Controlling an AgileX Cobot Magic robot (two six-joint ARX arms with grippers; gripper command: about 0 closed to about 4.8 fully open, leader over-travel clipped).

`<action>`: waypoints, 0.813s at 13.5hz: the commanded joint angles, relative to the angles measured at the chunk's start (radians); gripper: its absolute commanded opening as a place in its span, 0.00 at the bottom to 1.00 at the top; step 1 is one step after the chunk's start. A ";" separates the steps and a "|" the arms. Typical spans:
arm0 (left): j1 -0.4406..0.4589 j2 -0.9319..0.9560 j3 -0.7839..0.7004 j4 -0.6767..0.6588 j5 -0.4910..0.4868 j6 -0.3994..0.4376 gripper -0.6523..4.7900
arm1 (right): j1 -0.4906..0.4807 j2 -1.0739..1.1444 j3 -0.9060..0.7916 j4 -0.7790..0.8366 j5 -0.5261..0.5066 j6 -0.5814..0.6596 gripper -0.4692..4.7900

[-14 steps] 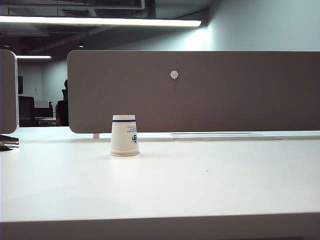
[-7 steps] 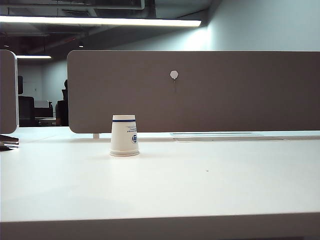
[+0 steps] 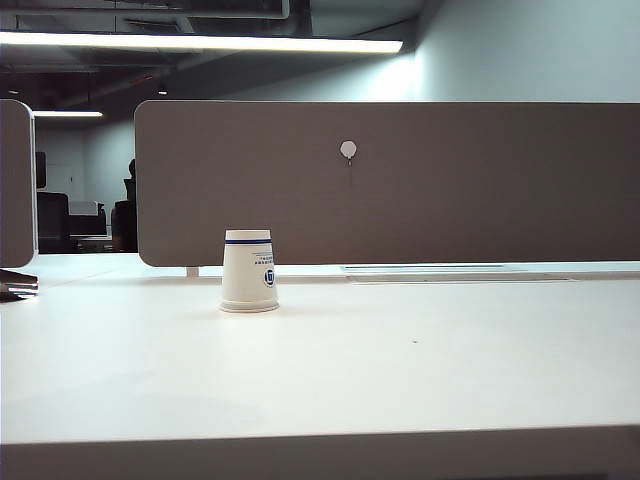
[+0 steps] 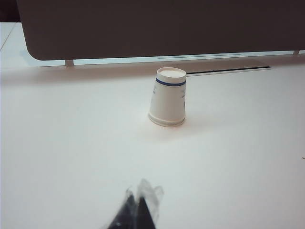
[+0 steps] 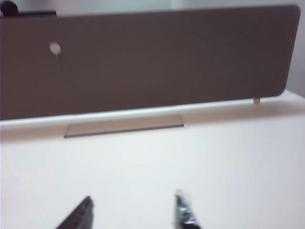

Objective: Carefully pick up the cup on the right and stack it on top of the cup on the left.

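Note:
One white paper cup (image 3: 249, 271) with a blue band stands upside down on the white table (image 3: 400, 370), left of the middle. It also shows in the left wrist view, cup (image 4: 167, 98), well ahead of my left gripper (image 4: 139, 200), whose dark fingertips are together with nothing between them. I cannot tell whether it is one cup or two nested; no separate cup shows on the right. My right gripper (image 5: 134, 207) is open over bare table, fingers (image 5: 82, 213) apart and empty. Neither gripper appears in the exterior view.
A long grey partition panel (image 3: 400, 180) stands along the table's far edge, with a flat cable slot (image 3: 430, 268) at its foot. A dark object (image 3: 15, 285) lies at the far left edge. The table's front edge (image 3: 320, 440) runs close to the camera.

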 commanded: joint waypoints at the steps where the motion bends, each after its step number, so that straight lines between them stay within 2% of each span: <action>1: -0.001 0.000 0.002 0.013 0.006 0.004 0.11 | 0.001 -0.001 0.003 -0.027 0.007 0.006 0.48; 6: -0.001 0.000 0.002 0.013 0.007 0.004 0.11 | 0.001 -0.001 -0.008 -0.057 0.006 0.007 0.47; 10: -0.001 0.000 0.002 0.013 0.007 0.003 0.11 | 0.002 -0.002 -0.046 -0.055 -0.008 0.068 0.46; 11: -0.001 0.000 0.002 0.013 0.007 0.003 0.11 | 0.002 -0.002 -0.054 -0.050 -0.024 0.070 0.43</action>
